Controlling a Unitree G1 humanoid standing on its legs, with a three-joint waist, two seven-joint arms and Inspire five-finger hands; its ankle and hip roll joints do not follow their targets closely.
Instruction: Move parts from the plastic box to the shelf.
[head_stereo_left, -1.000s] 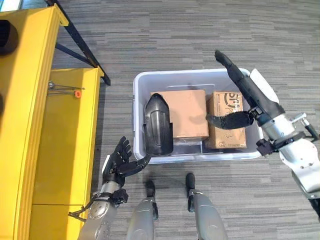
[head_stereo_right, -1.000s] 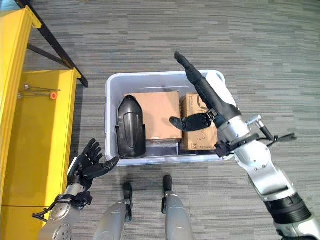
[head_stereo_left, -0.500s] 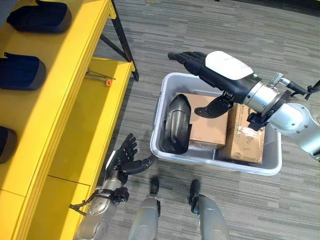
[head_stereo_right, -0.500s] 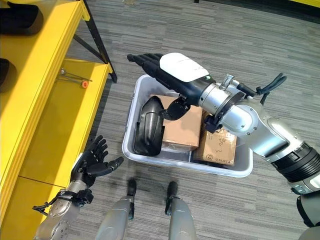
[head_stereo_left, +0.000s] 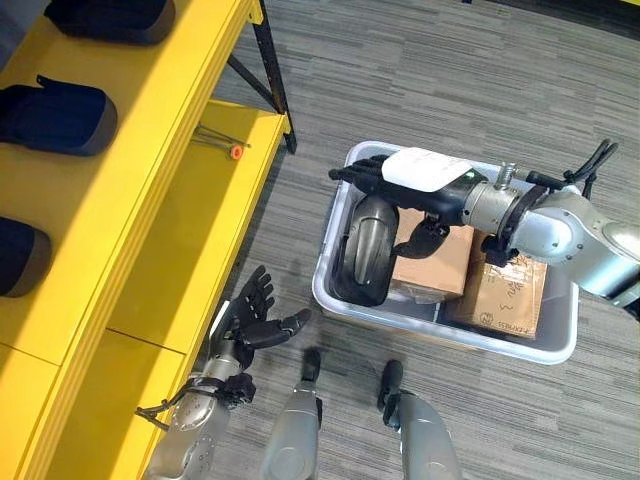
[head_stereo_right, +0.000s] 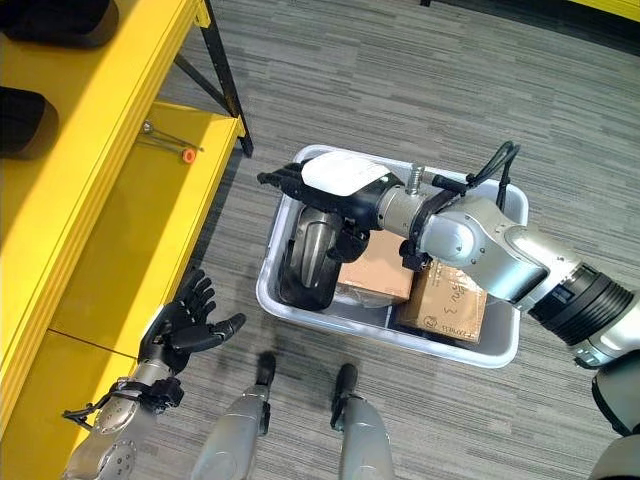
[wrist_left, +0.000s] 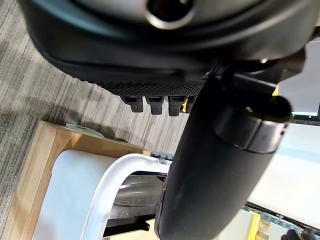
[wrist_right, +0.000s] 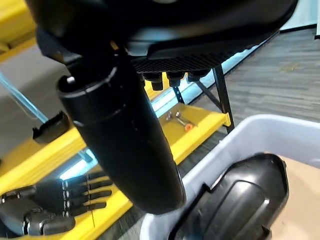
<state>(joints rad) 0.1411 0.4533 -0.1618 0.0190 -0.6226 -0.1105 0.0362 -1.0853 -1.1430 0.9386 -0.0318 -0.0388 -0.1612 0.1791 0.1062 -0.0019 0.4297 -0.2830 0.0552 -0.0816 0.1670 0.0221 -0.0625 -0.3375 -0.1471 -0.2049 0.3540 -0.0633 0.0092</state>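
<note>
The right hand (head_stereo_left: 420, 185) hovers flat with straight fingers above the black part (head_stereo_left: 362, 250) in the plastic box (head_stereo_left: 440, 322); the left hand (head_stereo_left: 250, 322) hangs spread.

Dark parts (head_stereo_left: 60, 115) on shelf (head_stereo_left: 150, 130) cut off at edge.

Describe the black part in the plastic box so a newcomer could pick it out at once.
Find the pale translucent plastic box on the grey floor beside the yellow shelf. At the end of the box nearest the shelf stands a glossy black curved shell-like part, right under the robot's open right hand. Its neighbours are two brown cardboard boxes; it alone is dark, rounded and shiny.
</note>
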